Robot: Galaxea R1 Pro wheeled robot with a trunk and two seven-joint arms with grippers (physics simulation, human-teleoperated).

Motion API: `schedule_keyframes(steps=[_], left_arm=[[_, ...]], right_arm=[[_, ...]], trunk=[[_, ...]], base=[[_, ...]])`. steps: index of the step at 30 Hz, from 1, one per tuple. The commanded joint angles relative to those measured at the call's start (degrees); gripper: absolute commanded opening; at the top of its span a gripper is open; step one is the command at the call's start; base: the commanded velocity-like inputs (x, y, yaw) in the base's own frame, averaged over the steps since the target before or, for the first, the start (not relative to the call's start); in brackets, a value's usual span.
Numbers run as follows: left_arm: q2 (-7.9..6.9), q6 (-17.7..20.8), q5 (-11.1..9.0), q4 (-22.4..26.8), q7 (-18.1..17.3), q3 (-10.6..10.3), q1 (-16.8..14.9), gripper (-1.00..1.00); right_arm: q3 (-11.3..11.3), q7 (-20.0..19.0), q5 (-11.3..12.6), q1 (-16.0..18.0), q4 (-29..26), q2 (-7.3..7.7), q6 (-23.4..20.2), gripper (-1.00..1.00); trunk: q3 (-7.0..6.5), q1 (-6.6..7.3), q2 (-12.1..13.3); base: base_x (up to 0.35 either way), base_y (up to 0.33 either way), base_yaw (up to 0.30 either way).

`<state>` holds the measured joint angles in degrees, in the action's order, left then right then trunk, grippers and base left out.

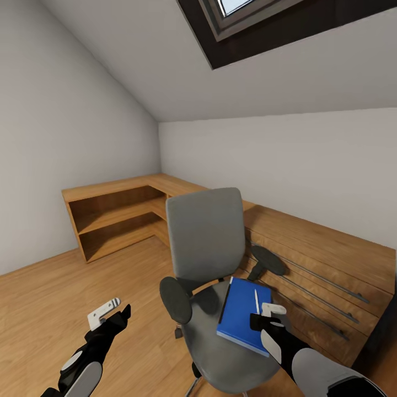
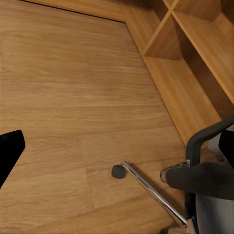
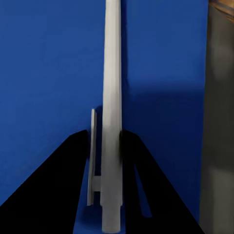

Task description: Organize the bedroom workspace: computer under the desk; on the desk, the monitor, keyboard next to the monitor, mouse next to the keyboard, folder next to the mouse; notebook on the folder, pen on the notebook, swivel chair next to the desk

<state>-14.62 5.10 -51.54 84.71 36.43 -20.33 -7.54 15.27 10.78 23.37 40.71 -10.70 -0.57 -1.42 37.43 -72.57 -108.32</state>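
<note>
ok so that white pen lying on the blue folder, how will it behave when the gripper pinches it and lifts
The pen is a slim round stick, so it will probably roll on the smooth folder if nudged sideways. It looks rigid and light. The right gripper straddles it near one end, so it may tilt when lifted.

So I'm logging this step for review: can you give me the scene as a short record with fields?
room: sloped ceiling, wood floor
swivel chair: in front of a wooden dresser
folder: lying on the chair seat
pen: lying on the folder
right claw: at the pen, fingers either side of it in the right wrist view; contact unclear
left claw: above the floor left of the chair, holding nothing
shelf unit: along the far walls
</note>
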Motion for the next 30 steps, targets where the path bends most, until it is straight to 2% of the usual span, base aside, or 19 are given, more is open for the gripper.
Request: schedule_keyframes(steps=[1,17,30], left_arm=[[-0.06,0.2,-0.1,0.1,0.4,-0.1,0.0,1.00],[-0.14,0.0,-0.1,0.1,0.4,-0.1,0.0,1.00],[-0.19,-0.1,-0.1,0.1,0.5,-0.1,0.0,1.00]], right_arm=[[0.3,0.5,0.8,0.0,0.1,0.04,-0.1,-1.00],[0.3,0.5,0.8,0.0,0.1,-0.04,-0.1,-1.00],[0.3,0.5,0.8,0.0,0.1,-0.04,-0.1,-1.00]], trunk=[[0.07,0.00,0.0],[0.07,0.00,0.0],[-2.26,2.86,5.2]], base=[[0.000,0.000,0.000],[0.000,0.000,0.000],[0.000,0.000,0.000]])
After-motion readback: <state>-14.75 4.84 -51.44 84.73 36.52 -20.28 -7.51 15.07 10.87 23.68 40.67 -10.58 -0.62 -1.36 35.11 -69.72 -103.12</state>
